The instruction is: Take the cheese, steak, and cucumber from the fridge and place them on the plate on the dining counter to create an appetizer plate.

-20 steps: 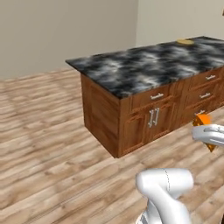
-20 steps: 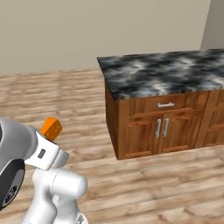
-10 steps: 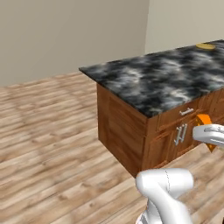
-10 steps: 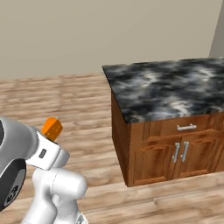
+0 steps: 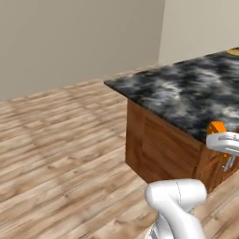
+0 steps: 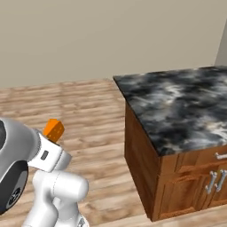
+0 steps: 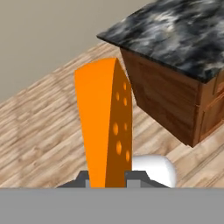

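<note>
Cheese (image 7: pixel 105 127) wedge sits clamped upright in the pincer (image 7: pixel 107 178), held above wood floor (image 7: pixel 39 127) near the marbled table (image 7: pixel 175 30) corner.

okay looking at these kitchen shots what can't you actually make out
- Gripper: in the hand view its fingertips barely show beside the cheese, so the contact is hidden.
- Plate: in the left base view just a yellow sliver on the counter, cut off by the right edge.
- Cheese in the left base view: mostly hidden behind the white hand.
- Counter's far end: cut off by the right edge in the right base view.
</note>
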